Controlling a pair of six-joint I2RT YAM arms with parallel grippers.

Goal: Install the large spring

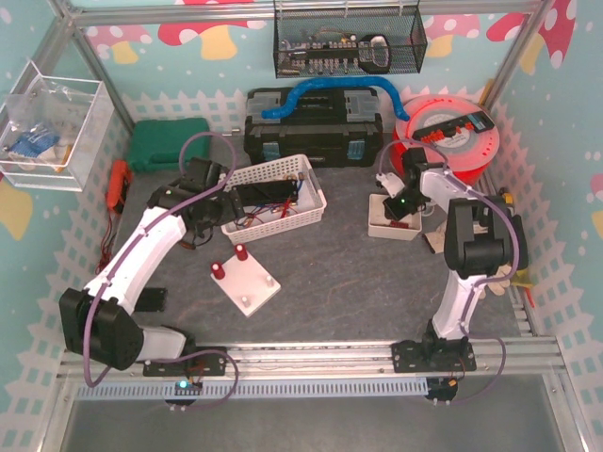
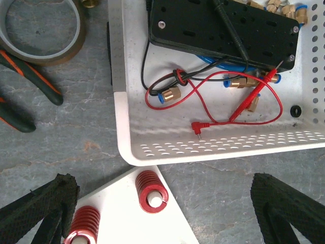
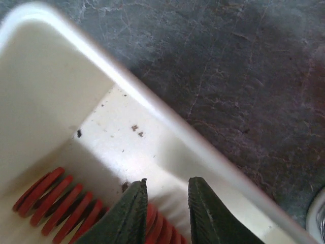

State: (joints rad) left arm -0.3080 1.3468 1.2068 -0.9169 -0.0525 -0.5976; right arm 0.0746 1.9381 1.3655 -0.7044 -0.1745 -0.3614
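A white base plate (image 1: 247, 287) lies mid-table with two red springs standing on its posts (image 1: 218, 271) (image 1: 241, 252). In the left wrist view the plate's corner (image 2: 122, 213) and both springs (image 2: 151, 189) (image 2: 84, 226) show below my left gripper (image 2: 167, 213), which is open and empty above them, next to the basket. My right gripper (image 3: 166, 185) is down inside a small white tray (image 3: 61, 101), its fingers narrowly apart above a large red spring (image 3: 162, 226). More red coils (image 3: 51, 203) lie to its left. From above, the tray (image 1: 394, 229) sits at the right.
A white perforated basket (image 1: 273, 198) with a black block, wires and brass fittings (image 2: 203, 147) borders the plate. A tape roll (image 2: 40, 30) and pliers (image 2: 25, 91) lie to its left. A black toolbox (image 1: 311, 127), a green case (image 1: 168, 143) and a red spool (image 1: 452, 141) stand behind.
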